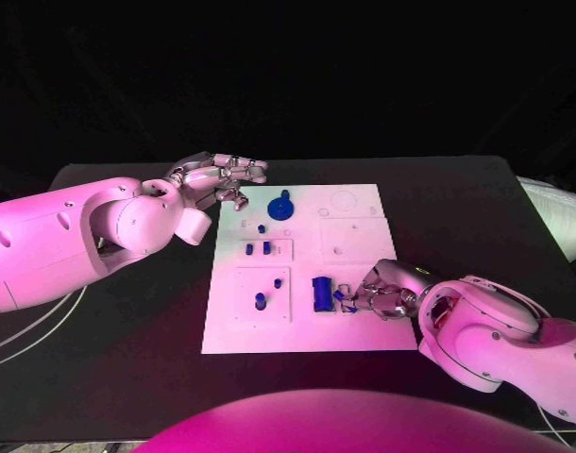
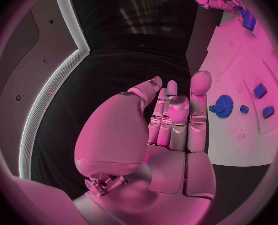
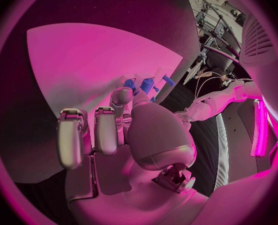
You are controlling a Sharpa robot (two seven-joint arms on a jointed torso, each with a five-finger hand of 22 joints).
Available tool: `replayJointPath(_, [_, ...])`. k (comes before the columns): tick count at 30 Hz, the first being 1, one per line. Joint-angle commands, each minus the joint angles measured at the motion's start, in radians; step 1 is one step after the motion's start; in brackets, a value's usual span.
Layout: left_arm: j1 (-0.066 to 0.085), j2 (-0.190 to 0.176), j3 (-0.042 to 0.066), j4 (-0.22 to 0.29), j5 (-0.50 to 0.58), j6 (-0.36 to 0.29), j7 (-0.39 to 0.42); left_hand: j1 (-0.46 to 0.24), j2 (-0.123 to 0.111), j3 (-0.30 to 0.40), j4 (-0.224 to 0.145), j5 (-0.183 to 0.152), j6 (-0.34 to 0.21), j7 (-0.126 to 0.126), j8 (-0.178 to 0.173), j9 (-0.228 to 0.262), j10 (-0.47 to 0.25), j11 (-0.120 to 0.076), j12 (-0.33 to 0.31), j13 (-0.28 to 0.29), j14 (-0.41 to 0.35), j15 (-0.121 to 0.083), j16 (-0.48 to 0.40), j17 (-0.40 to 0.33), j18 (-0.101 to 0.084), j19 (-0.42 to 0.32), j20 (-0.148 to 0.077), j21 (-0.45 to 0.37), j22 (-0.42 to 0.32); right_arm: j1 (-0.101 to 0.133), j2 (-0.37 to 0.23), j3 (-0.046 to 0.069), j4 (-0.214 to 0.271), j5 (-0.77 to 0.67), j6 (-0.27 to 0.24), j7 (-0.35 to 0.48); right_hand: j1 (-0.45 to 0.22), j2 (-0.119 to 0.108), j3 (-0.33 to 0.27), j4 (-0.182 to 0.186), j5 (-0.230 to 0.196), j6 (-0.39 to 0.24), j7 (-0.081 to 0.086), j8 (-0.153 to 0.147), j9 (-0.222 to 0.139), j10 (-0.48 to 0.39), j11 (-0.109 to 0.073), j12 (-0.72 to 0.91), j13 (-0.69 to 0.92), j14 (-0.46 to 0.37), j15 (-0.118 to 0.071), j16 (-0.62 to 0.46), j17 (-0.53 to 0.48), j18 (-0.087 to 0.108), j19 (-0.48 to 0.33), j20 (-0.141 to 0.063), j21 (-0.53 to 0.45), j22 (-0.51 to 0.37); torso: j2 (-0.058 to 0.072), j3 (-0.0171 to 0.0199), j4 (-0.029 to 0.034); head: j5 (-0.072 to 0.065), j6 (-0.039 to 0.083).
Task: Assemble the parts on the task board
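Fingers of the right hand [image 1: 386, 294] curl in at the near right part of the task board [image 1: 370, 335], their tips at a blue block [image 1: 322, 293] that sits there; whether they actually pinch a part I cannot tell, since the fingertips crowd together and hide the contact. Fingers of the left hand [image 1: 217, 179] are released and held together over the board's far left corner, grasping nothing, just beside the blue gear [image 1: 281, 205]. Other small blue parts [image 1: 259, 248] lie along the board's left half. The step in hand looks like seating a part at the block, and doing it well probably means keeping the piece square to its slot and pressing straight down without nudging the board. From the left wrist view, the left hand [image 2: 176, 120] clearly holds nothing and the gear [image 2: 223, 106] lies apart from its fingertips, which the head view leaves unclear. From the right wrist view, blue pieces [image 3: 146, 84] show past the right hand [image 3: 114, 130].
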Motion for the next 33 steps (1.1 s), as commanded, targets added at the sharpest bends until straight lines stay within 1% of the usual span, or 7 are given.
replayJointPath(1, [0.0,0.001,0.001,0.001,-0.003,0.017,0.004,0.002,0.007,-0.004,0.0,0.006,-0.007,0.003,0.004,-0.001,-0.006,-0.001,0.004,0.002,-0.007,-0.001,0.001,-0.001,0.015,-0.005,0.004,-0.004,-0.001,-0.001,0.001,-0.001,-0.001,-0.021,0.02,0.0,0.002,-0.007,-0.006,0.001,-0.005,0.006,0.002,-0.003,0.001,0.0,-0.004,0.001,0.0,0.057,-0.003,0.004,0.0,-0.011,0.003,0.0,0.0,0.108,0.0,0.0002,0.0007,0.001,0.0])
replayJointPath(9, [0.0,0.002,0.001,0.001,-0.003,0.017,0.004,0.002,0.007,-0.004,0.0,0.006,-0.007,0.003,0.004,-0.001,-0.006,-0.001,0.004,0.002,-0.007,-0.001,0.001,-0.001,0.015,-0.005,0.004,-0.004,-0.001,-0.001,0.004,-0.001,-0.002,-0.033,0.015,0.0,-0.007,-0.012,-0.013,0.009,-0.008,0.006,0.003,-0.003,0.001,0.0,-0.004,0.0,0.0,0.057,-0.002,0.003,0.0,-0.011,0.002,0.0,0.0,0.108,0.0,0.0005,-0.0006,0.002,0.0])
replayJointPath(15, [0.0,0.002,0.001,0.001,-0.003,0.017,0.003,0.002,0.007,-0.004,0.0,0.006,-0.007,0.003,0.004,-0.001,-0.006,-0.001,0.004,0.002,-0.007,-0.001,0.001,-0.001,0.015,-0.005,0.004,-0.004,-0.001,-0.001,0.007,-0.001,-0.002,-0.05,0.009,0.001,-0.02,-0.043,-0.037,0.022,0.008,0.005,0.005,-0.005,0.001,-0.003,-0.002,-0.008,-0.004,0.056,-0.001,0.0,-0.004,-0.01,0.0,0.002,-0.003,0.105,0.0,0.0007,-0.0001,0.001,0.0])
replayJointPath(22, [0.0,0.003,0.001,0.001,-0.003,0.017,0.003,0.002,0.007,-0.004,0.0,0.006,-0.007,0.003,0.004,-0.001,-0.006,-0.001,0.004,0.002,-0.007,-0.001,0.001,-0.001,0.015,-0.005,0.004,-0.004,-0.001,-0.001,0.012,-0.001,-0.009,-0.075,0.028,0.0,0.045,-0.061,-0.027,-0.017,0.008,0.005,0.001,-0.006,0.002,-0.006,-0.006,-0.012,-0.005,0.056,-0.004,-0.002,-0.006,-0.009,-0.001,0.0,-0.005,0.103,0.0,0.0001,0.0003,0.001,0.0])
replayJointPath(27, [0.0,0.003,0.001,0.001,-0.003,0.017,0.003,0.002,0.007,-0.004,0.0,0.006,-0.007,0.003,0.004,-0.001,-0.006,-0.001,0.004,0.002,-0.007,-0.001,0.001,-0.001,0.015,-0.005,0.004,-0.004,-0.001,-0.001,0.016,-0.001,-0.015,-0.088,0.04,-0.002,0.103,-0.051,0.002,-0.049,-0.003,0.007,-0.003,-0.005,0.002,-0.006,-0.01,-0.01,-0.003,0.057,-0.007,0.0,-0.003,-0.01,0.001,-0.003,-0.003,0.107,-0.001,-0.0001,-0.0002,0.002,0.0])
replayJointPath(30, [0.0,0.003,0.001,0.001,-0.003,0.017,0.003,0.002,0.007,-0.004,0.0,0.006,-0.007,0.003,0.005,-0.001,-0.006,-0.001,0.005,0.002,-0.007,-0.001,0.001,-0.002,0.015,-0.005,0.004,-0.005,-0.001,-0.001,0.017,-0.001,-0.017,-0.093,0.041,-0.003,0.111,-0.042,0.013,-0.052,-0.007,0.009,-0.004,-0.005,0.001,-0.003,-0.011,-0.007,-0.001,0.057,-0.008,0.002,0.001,-0.011,0.003,-0.004,-0.001,0.109,0.0,0.0,-0.0001,0.001,0.0])
replayJointPath(33, [0.0,0.003,0.001,0.001,-0.003,0.017,0.003,0.002,0.007,-0.004,0.0,0.006,-0.007,0.003,0.005,-0.001,-0.006,-0.001,0.005,0.002,-0.008,-0.001,0.001,-0.002,0.015,-0.005,0.004,-0.005,-0.001,-0.001,0.018,-0.001,-0.017,-0.089,0.04,-0.003,0.114,-0.021,0.031,-0.049,-0.003,0.01,-0.005,-0.006,0.001,0.002,-0.012,-0.001,0.002,0.058,-0.009,0.006,0.006,-0.012,0.006,-0.005,0.002,0.114,0.0,0.0001,0.0,0.001,0.0])
